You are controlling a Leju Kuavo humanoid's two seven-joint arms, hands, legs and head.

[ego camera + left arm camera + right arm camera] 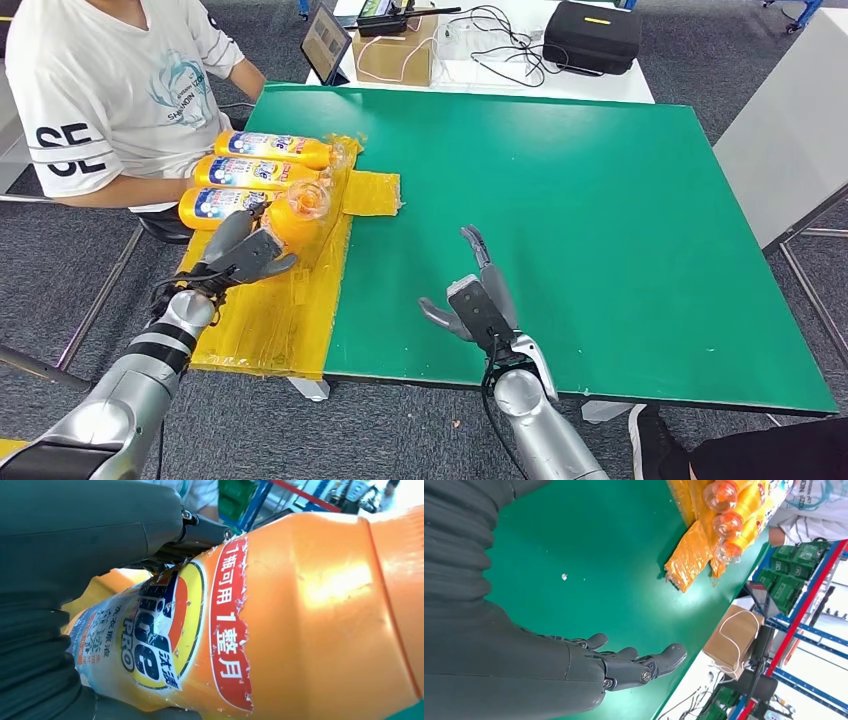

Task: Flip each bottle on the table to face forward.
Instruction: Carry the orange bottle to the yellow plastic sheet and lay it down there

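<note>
Three orange bottles with clear caps lie side by side on a yellow mat (270,320) at the left of the green table (600,230). The far bottle (272,148) and the middle bottle (252,173) show their blue labels upward. My left hand (240,255) grips a fourth bottle (298,218), whose cap end is raised. Up close, that bottle (300,620) shows its label with a red band, and my left hand (75,555) wraps its side. My right hand (478,300) hovers open over bare green table, fingers spread (624,665). The bottle caps (727,525) lie well beyond it.
A person in a white T-shirt (110,90) sits at the table's far left, forearm just beside the bottles. Behind the green table, a white table carries a tablet (325,42), a cardboard box (395,55), cables and a black case (592,35). A grey table (790,130) stands at right.
</note>
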